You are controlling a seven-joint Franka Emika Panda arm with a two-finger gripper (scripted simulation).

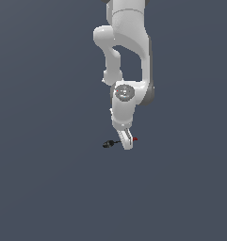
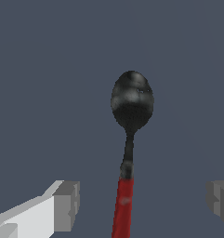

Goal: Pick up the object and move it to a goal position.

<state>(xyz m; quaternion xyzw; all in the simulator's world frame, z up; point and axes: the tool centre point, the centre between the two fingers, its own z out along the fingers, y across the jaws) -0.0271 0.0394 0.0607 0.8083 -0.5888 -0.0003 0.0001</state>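
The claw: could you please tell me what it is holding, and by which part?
Nothing: the claw is open, its fingers clear of the spoon's red handle.

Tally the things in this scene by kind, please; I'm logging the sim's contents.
Spoon-like tool, black head and red handle: 1
Robot arm: 1
Gripper, open, fingers either side of the handle: 1
Total: 3

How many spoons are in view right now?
1. The spoon lies on the floor between the open gripper fingers, black head sticking out toward the exterior view's left. No others visible; the arm could hide some.
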